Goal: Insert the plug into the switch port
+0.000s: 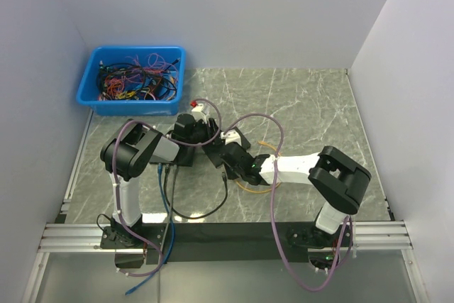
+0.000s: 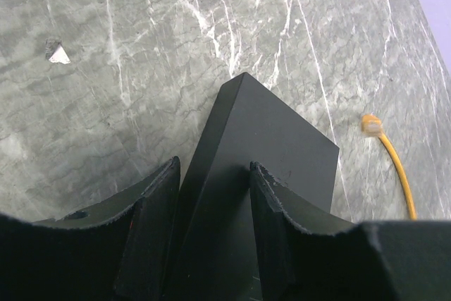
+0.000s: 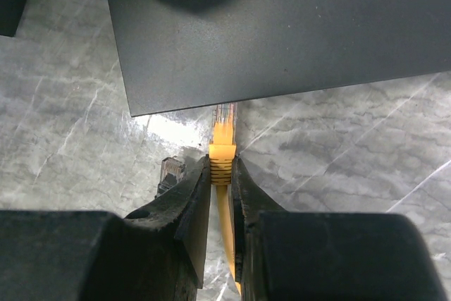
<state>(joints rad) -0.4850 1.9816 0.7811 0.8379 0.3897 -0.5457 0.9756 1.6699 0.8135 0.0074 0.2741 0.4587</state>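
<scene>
Right gripper (image 3: 222,166) closed on the orange plug (image 3: 223,135), pinching the ribbed boot just behind the clear head. The orange cable (image 3: 225,230) runs out between the fingers toward 6 o'clock. Plug head points to 12 o'clock, tip at the near edge of the black switch (image 3: 282,33); touching or just short, cannot tell. No port opening visible from the right wrist view. Left gripper (image 2: 215,168) part closed at the switch's edge, one finger beside it, the other over its top face, bracing it on the desk (image 3: 70,125). Loose dark plug (image 3: 169,170) lies on the desk at 9 o'clock of the right fingertips, apart from them. Handling judgement: plug is light, rigid plastic, and its thin latch tab could likely snap if levered. Boot looks rubbery and should give decent friction. Cable is limp and will not transmit a push. Boot hold looks right, close behind the head, so thrust goes straight in. Switch probably light; would likely slide on the smooth desk without the brace.
</scene>
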